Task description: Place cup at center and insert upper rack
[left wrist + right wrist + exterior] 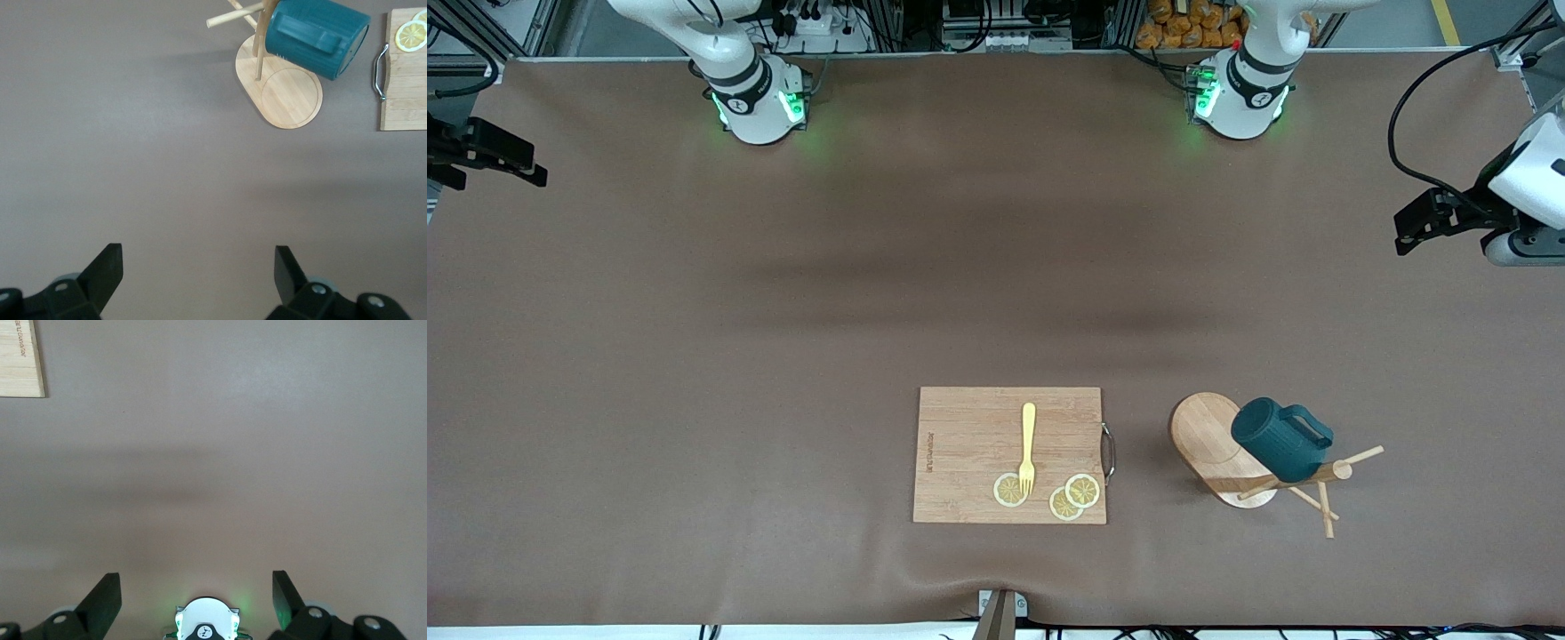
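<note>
The rack (pixel 1232 453) stands on its oval base toward the left arm's end of the table, in the part of the table near the front camera, its post rising to crossed pegs (pixel 1325 489). The cup (pixel 1279 438) sits tilted on the rack with its mouth over a peg, clear of the table, its bottom turned toward the board (pixel 1009 455). The board lies beside the rack, toward the table's middle, apart from it, and carries a yellow fork (pixel 1028 447) and three lemon slices (pixel 1073 496); the fork's tines rest on one slice. The left gripper (pixel 199 272) hovers over bare table (pixel 783 311) at the left arm's end, fingers spread wide and holding nothing; the rack and cup show in its wrist view. The right gripper (pixel 196 592) hovers over bare table at the right arm's end, fingers likewise wide apart and empty.
</note>
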